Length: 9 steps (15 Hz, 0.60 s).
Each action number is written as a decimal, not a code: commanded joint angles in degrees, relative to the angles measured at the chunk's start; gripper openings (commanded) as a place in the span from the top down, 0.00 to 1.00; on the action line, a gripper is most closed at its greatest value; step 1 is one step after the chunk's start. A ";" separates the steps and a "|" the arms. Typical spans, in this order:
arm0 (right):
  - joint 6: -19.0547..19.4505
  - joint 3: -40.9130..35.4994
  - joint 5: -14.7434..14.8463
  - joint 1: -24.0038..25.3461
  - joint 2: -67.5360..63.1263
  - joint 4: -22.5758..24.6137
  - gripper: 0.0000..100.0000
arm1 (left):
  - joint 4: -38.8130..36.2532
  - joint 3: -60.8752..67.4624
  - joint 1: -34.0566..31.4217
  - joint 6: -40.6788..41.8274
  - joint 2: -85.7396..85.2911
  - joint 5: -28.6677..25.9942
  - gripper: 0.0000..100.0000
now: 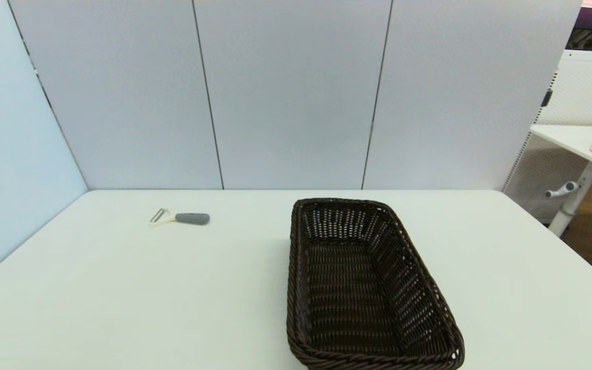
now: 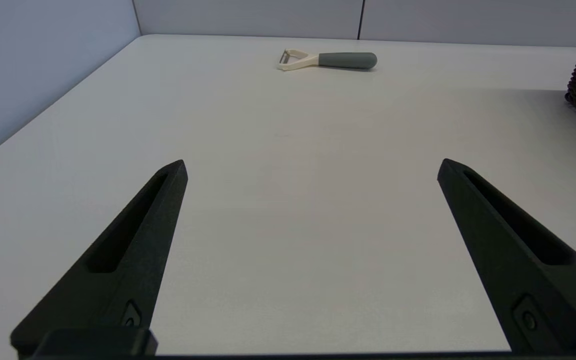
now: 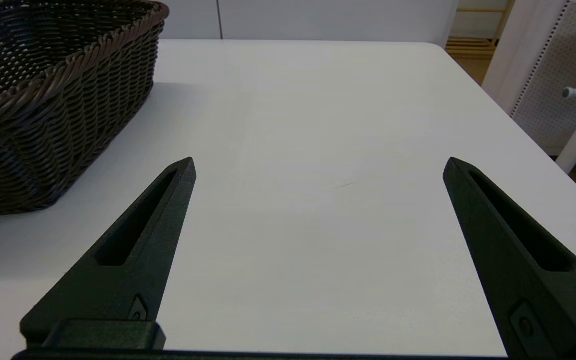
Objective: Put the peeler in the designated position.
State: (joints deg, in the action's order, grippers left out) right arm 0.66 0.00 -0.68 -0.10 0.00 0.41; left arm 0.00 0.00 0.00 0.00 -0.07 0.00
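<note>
Peeler point(image 1: 180, 218) flat on table point(image 1: 121, 288), far left of basket point(image 1: 296, 288), left gripper point(image 2: 312, 162) & right gripper point(image 3: 319, 161) wide open, holding nothing

Count on the table point(image 1: 121, 288)

One peeler point(image 1: 180, 218); one dark woven basket point(image 1: 447, 329); two grippers, left gripper point(image 2: 310, 162) and right gripper point(image 3: 318, 161).

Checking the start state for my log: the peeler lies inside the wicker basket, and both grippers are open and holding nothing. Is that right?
Not quite. The head view shows the peeler on the bare table, left of the basket. The left gripper and right gripper are indeed open, holding nothing.
</note>
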 commanded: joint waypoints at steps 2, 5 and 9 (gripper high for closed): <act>0.04 0.00 -0.11 0.01 0.00 0.02 0.00 | 0.00 0.00 0.00 0.00 0.07 0.00 0.00; 0.04 0.00 -0.02 0.01 0.00 0.02 0.00 | 0.00 0.00 0.00 0.00 0.07 0.00 0.00; 0.04 0.00 -0.02 0.01 0.00 0.02 0.00 | 0.00 -0.09 0.00 0.00 2.71 0.09 0.00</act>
State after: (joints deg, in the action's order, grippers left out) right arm 0.68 0.00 -0.71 -0.10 0.00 0.40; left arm -0.02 0.00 0.00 -0.24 0.30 0.00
